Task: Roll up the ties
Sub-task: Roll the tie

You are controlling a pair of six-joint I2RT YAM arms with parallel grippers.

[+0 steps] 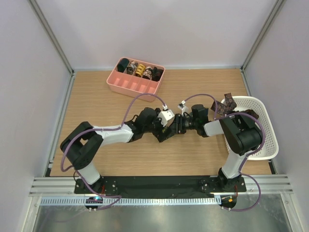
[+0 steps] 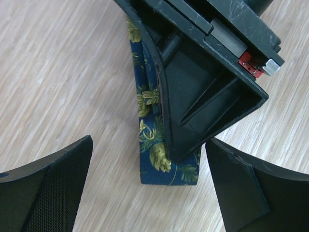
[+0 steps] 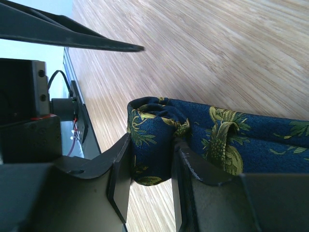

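Pinched nearest the lens by the right gripper (image 3: 151, 162) is the navy tie (image 3: 231, 140), judged barely rolled, at the centre of the table (image 1: 96, 101), while the left gripper (image 2: 147, 162) is held wide apart, finished rolls (image 1: 140, 71) are stored at 12 o'clock, and loose ties (image 1: 227, 103) are heaped at 3 o'clock.

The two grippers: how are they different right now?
The left gripper is wide open; the right gripper is shut on the tie. The left gripper holds nothing and sits above the tie's rolled end; the right gripper pinches that same end. Both are black and meet at the same tie.
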